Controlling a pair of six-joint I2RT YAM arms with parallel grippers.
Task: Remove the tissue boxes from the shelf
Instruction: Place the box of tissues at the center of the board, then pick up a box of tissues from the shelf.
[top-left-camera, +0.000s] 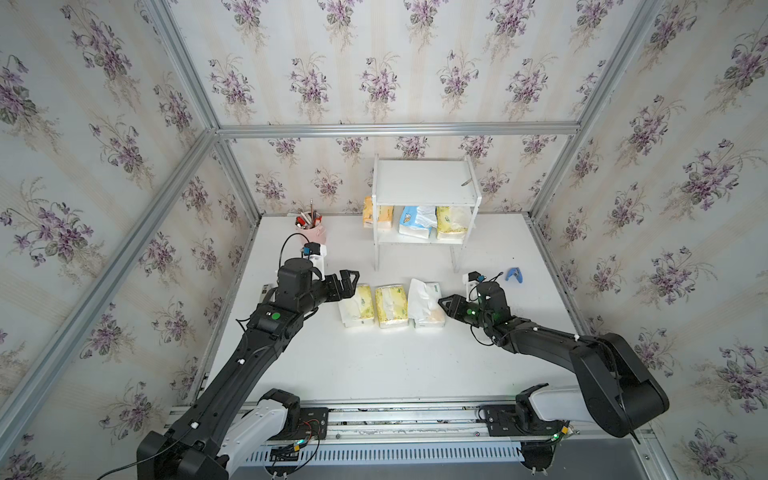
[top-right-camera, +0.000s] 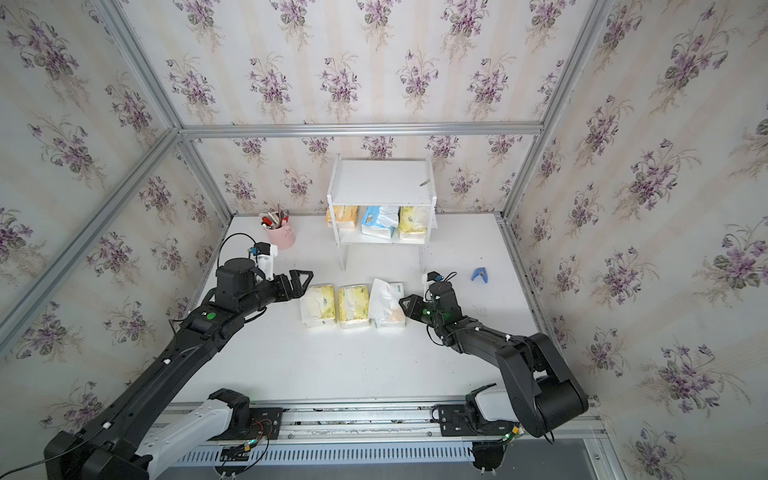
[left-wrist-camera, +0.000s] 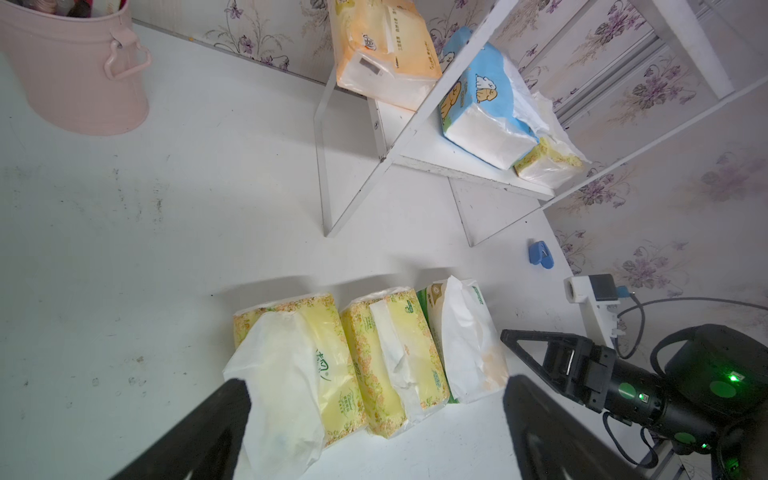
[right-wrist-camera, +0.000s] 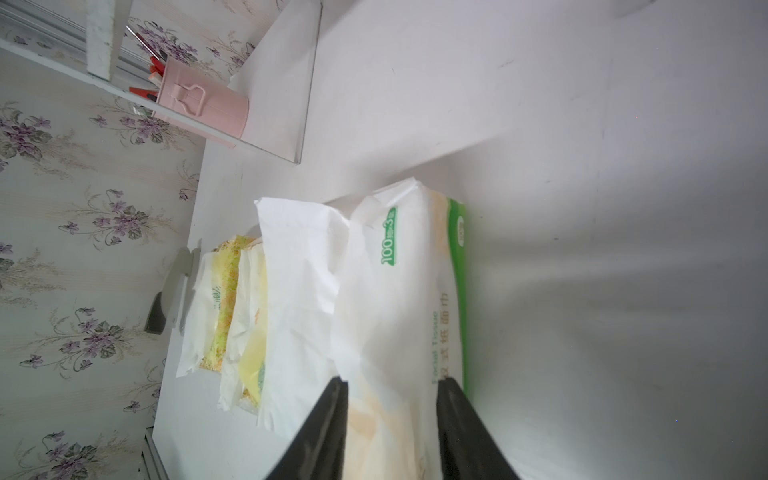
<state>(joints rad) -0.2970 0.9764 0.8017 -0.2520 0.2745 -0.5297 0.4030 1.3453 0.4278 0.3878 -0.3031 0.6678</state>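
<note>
The white shelf (top-left-camera: 419, 178) stands at the back of the table. Its lower board holds an orange tissue box (top-left-camera: 377, 212), a light blue one (top-left-camera: 415, 222) and a yellow one (top-left-camera: 451, 222). Three more lie in a row on the table in front: two yellow-and-white (top-left-camera: 356, 306) (top-left-camera: 390, 306) and a white one with a green mark (top-left-camera: 424, 303). My left gripper (top-left-camera: 351, 284) hangs open just left of the row, holding nothing. My right gripper (right-wrist-camera: 392, 384) stands part-way open, its fingers at the white pack's right side.
A pink pen cup (top-left-camera: 311, 230) stands at the back left, beside the shelf. A small blue clip (top-left-camera: 514, 274) lies right of the shelf, behind my right wrist. A small dark object (top-left-camera: 467, 181) rests on the shelf's top board. Wallpapered walls enclose the table on three sides.
</note>
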